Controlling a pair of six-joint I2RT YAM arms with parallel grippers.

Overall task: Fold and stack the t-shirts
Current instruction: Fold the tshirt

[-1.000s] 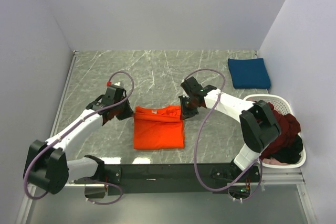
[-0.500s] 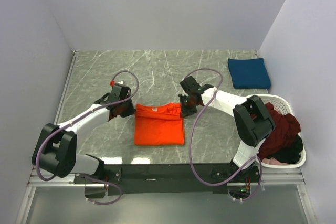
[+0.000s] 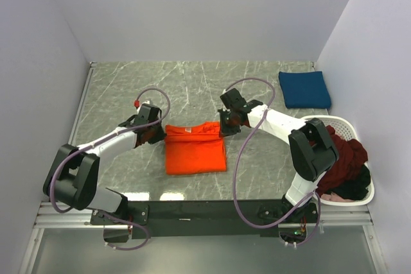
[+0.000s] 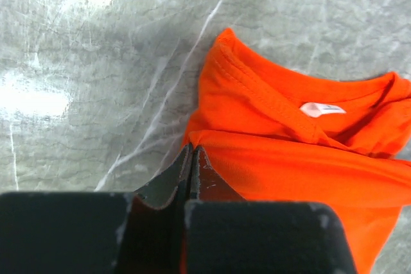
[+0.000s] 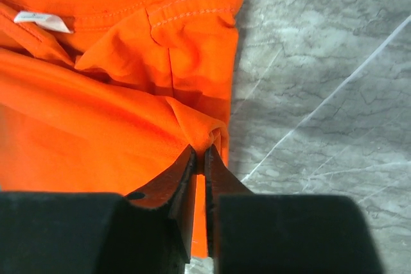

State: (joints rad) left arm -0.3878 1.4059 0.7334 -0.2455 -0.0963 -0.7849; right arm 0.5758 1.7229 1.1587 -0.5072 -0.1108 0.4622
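Orange t-shirt point(image 3: 194, 152) lies part-folded on the desk point(image 3: 128, 88), mid-frame in the top view, collar toward the upper edge. At its left edge the left claw point(image 4: 192, 158) is pressed together on a fold of cloth; at its right edge the right claw point(image 5: 200, 158) pinches a bunched fold. Light and limp, it would likely sag between holds, so doubled side edges seem the best grip.
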